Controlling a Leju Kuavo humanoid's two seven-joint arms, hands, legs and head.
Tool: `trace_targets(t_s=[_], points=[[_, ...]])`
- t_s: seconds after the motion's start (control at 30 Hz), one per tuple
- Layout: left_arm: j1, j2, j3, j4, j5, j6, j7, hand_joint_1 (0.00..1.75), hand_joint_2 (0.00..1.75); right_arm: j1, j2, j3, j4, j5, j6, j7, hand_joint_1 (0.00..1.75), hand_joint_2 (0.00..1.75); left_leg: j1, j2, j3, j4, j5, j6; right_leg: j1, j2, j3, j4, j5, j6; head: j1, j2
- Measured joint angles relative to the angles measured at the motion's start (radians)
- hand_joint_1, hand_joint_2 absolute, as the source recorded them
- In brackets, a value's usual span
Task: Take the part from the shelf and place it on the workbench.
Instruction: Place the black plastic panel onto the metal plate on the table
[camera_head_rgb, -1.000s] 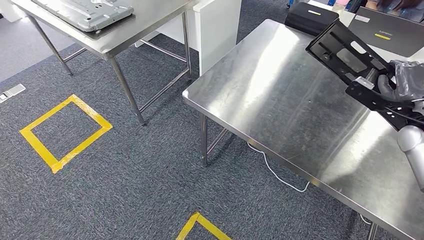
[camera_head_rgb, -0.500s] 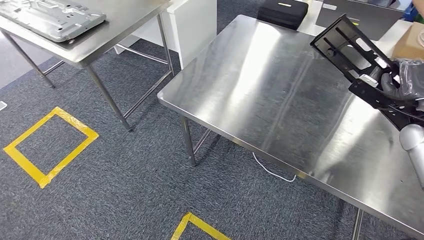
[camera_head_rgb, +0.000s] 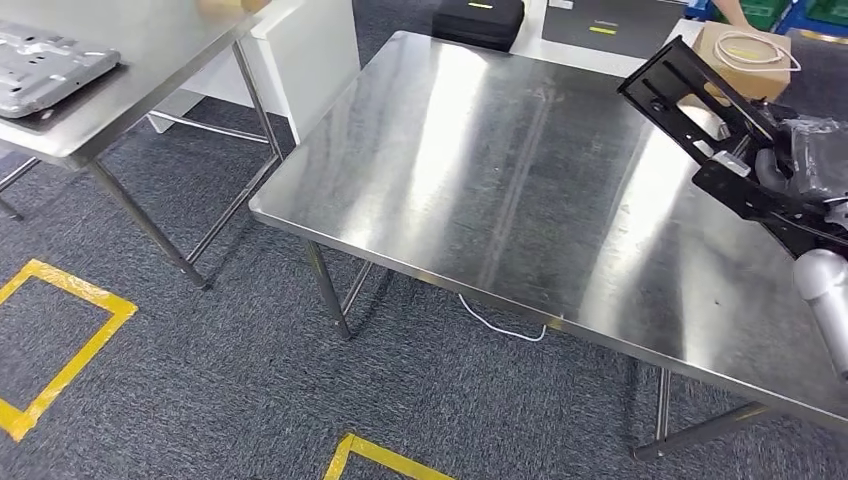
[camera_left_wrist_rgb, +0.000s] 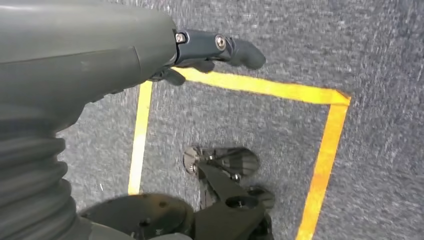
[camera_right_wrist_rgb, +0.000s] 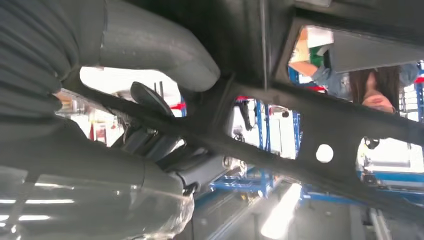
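The part is a flat black metal frame (camera_head_rgb: 700, 115) with cut-out windows, held tilted in the air above the right side of the steel workbench (camera_head_rgb: 480, 190). My right hand (camera_head_rgb: 800, 165) grips its near end. In the right wrist view the thick grey thumb (camera_right_wrist_rgb: 160, 47) presses on the black frame (camera_right_wrist_rgb: 310, 125), with darker fingers under it. My left hand (camera_left_wrist_rgb: 210, 47) hangs by my side above the carpet, holding nothing, fingers loosely extended.
A second steel table (camera_head_rgb: 130, 70) at the left carries a grey metal plate (camera_head_rgb: 45, 65). A cardboard box (camera_head_rgb: 745, 55) with a white cable and a black case (camera_head_rgb: 478, 20) lie beyond the workbench. Yellow tape squares (camera_head_rgb: 60, 340) mark the carpet. A person (camera_right_wrist_rgb: 370, 82) stands behind.
The whole scene has slid left in the head view: the camera has turned right, toward the workbench. My right hand still holds the black frame in the same pose.
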Motion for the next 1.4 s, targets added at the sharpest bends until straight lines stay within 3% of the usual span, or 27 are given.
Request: trace_targets(t_s=[0.07,0.13,0.2,0.23,0.27,0.33,0.37,0.43,0.53,0.6,0.77,0.9,0.97,1.17,1.4], points=[[-0.001,-0.004,0.000,0.000,0.000,0.000,0.000,0.00,1.75,-0.003,-0.006,-0.001,0.000,-0.001,0.000,-0.001,1.75,1.75,0.006,0.026,0.011,-0.033,0.021,-0.005,0.010,-0.042,-0.023,0.028,-0.015,0.001,0.004,0.000],[0.000,-0.006,0.000,0.000,-0.001,-0.005,-0.002,0.00,1.75,-0.013,-0.005,-0.002,0.002,-0.009,0.000,-0.009,1.75,1.75,0.007,0.050,0.012,-0.048,0.032,-0.010,0.013,-0.106,-0.073,0.131,-0.069,-0.004,0.011,0.000],[0.001,-0.007,0.000,0.001,-0.005,-0.010,-0.002,0.00,1.75,-0.013,0.004,0.000,0.005,-0.033,0.007,-0.044,1.75,1.75,0.007,0.074,0.006,-0.048,0.033,-0.013,0.004,-0.127,-0.115,0.244,-0.115,0.002,0.015,0.000],[0.002,-0.008,0.000,0.001,-0.007,-0.011,-0.001,0.00,1.75,-0.010,0.008,0.003,0.008,-0.048,0.012,-0.070,1.75,1.75,0.008,0.084,0.004,-0.047,0.034,-0.015,-0.003,-0.131,-0.115,0.260,-0.121,0.012,0.015,0.000],[0.001,-0.008,0.000,0.001,-0.010,-0.012,0.000,0.00,1.75,-0.007,0.013,0.006,0.010,-0.061,0.017,-0.093,1.75,1.75,0.010,0.092,0.001,-0.045,0.035,-0.019,-0.010,-0.135,-0.092,0.230,-0.110,0.026,0.016,0.000],[-0.001,-0.008,0.000,0.001,-0.014,-0.013,0.002,0.00,1.75,-0.008,0.025,0.015,0.015,-0.073,0.021,-0.124,1.75,1.75,0.014,0.103,-0.005,-0.036,0.032,-0.033,-0.024,-0.147,-0.007,0.093,-0.071,0.052,0.016,0.000],[-0.003,-0.007,0.000,0.000,-0.017,-0.013,0.004,0.00,1.75,-0.011,0.033,0.024,0.019,-0.072,0.020,-0.130,1.75,1.75,0.014,0.108,-0.009,-0.027,0.029,-0.041,-0.024,-0.151,0.031,0.033,-0.055,0.056,0.017,0.000],[-0.008,-0.005,0.000,0.000,-0.021,-0.013,0.005,0.00,1.75,-0.018,0.049,0.044,0.028,-0.069,0.019,-0.130,1.75,1.75,0.009,0.112,-0.017,-0.014,0.023,-0.050,-0.023,-0.153,0.059,-0.012,-0.046,0.045,0.014,0.000],[-0.011,-0.004,0.000,0.000,-0.022,-0.013,0.005,0.00,1.75,-0.021,0.065,0.066,0.037,-0.070,0.018,-0.128,1.75,1.75,0.008,0.111,-0.025,-0.010,0.027,-0.028,-0.021,-0.149,0.055,-0.010,-0.040,0.029,0.007,0.000],[-0.011,-0.004,0.000,0.000,-0.023,-0.014,0.005,0.00,1.75,-0.025,0.075,0.076,0.041,-0.073,0.017,-0.135,1.75,1.75,0.011,0.110,-0.027,-0.012,0.032,-0.023,-0.016,-0.149,0.053,-0.010,-0.038,0.025,0.007,0.000],[-0.016,-0.004,0.000,0.000,-0.031,-0.016,0.012,0.00,1.75,-0.063,0.157,0.134,0.084,-0.074,-0.035,-0.201,1.75,1.75,0.019,0.115,-0.032,-0.015,0.040,-0.039,-0.005,-0.144,0.044,-0.008,-0.032,0.012,0.007,0.000],[-0.022,-0.005,0.000,0.000,-0.031,-0.017,0.019,0.00,1.75,-0.113,0.263,0.209,0.158,-0.067,-0.098,-0.263,1.75,1.75,0.024,0.117,-0.035,-0.016,0.044,-0.071,0.001,-0.143,0.038,-0.007,-0.030,0.006,0.008,0.000],[-0.022,-0.005,0.000,0.000,-0.031,-0.022,0.019,0.00,1.75,-0.134,0.320,0.248,0.190,-0.061,-0.123,-0.280,1.75,1.75,0.025,0.117,-0.036,-0.016,0.045,-0.080,0.004,-0.143,0.037,-0.007,-0.029,0.006,0.008,0.000],[-0.022,-0.004,0.007,0.000,-0.031,-0.022,0.018,0.00,1.75,-0.178,0.463,0.339,0.261,-0.048,-0.137,-0.283,1.75,1.75,0.018,0.112,-0.038,-0.016,0.046,-0.082,0.007,-0.146,0.037,-0.007,-0.028,0.003,0.008,0.000],[-0.020,-0.002,0.009,0.000,-0.031,-0.021,0.018,0.00,1.75,-0.204,0.519,0.375,0.297,-0.053,-0.138,-0.283,1.75,1.75,0.007,0.107,-0.041,-0.015,0.048,-0.080,0.003,-0.150,0.037,-0.008,-0.027,0.004,0.008,0.000]])
